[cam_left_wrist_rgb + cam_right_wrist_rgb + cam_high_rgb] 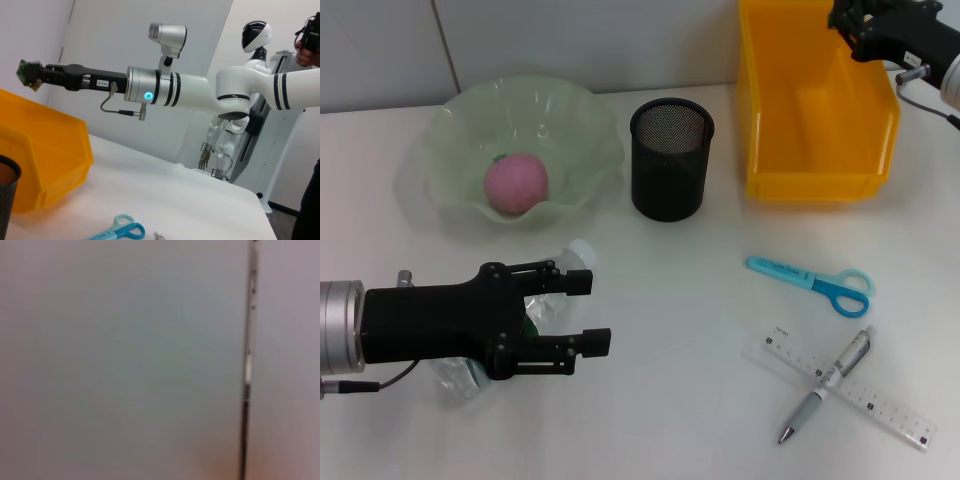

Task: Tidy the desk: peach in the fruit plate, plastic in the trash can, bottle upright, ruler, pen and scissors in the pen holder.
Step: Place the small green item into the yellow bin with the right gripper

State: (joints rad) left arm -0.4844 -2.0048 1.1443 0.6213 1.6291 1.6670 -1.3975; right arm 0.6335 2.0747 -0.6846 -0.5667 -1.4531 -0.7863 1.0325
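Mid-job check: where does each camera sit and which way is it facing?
Head view: on the head, looking down at the desk; left hand open above the lying bottle, right hand over the yellow bin.
Left wrist view: low over the desk, facing the right arm, whose hand pinches green plastic above the bin; no left arm shows.
Right wrist view: faces a blank wall with a seam; no robot parts.
Shared: head and left wrist both show bin, scissors, right hand.
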